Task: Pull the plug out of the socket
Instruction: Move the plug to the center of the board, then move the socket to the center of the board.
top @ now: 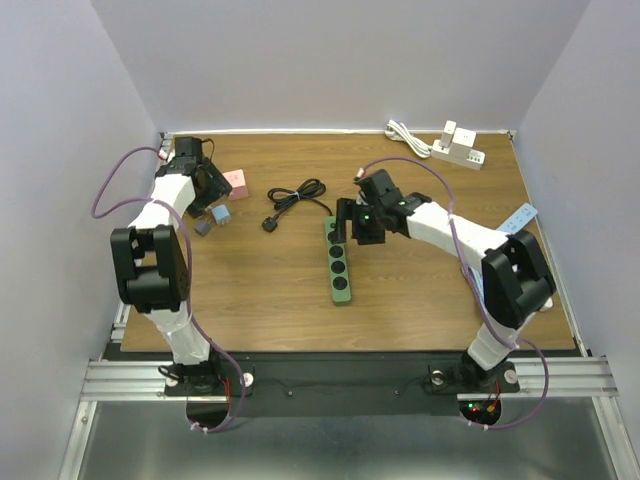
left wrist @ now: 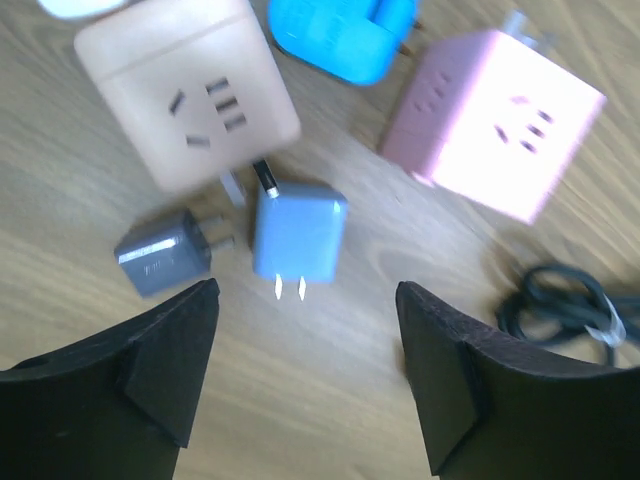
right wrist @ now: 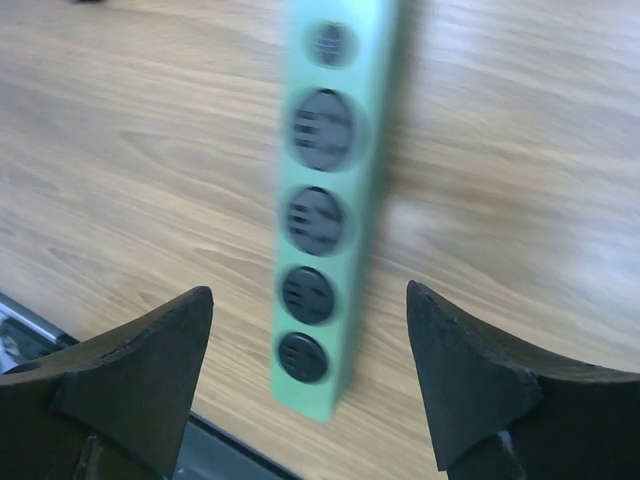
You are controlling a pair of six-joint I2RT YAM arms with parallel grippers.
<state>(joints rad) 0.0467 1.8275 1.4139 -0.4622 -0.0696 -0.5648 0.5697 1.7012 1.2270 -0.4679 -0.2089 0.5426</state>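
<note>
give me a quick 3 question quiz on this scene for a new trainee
1. True or false: the right gripper stands open above the green power strip.
2. What lies just ahead of the left gripper? A a light blue adapter; B a mug; C a screwdriver.
3. Fill in: the white power strip lies at the far ___ corner of the table.
Key: 1 true; 2 A; 3 right.
</note>
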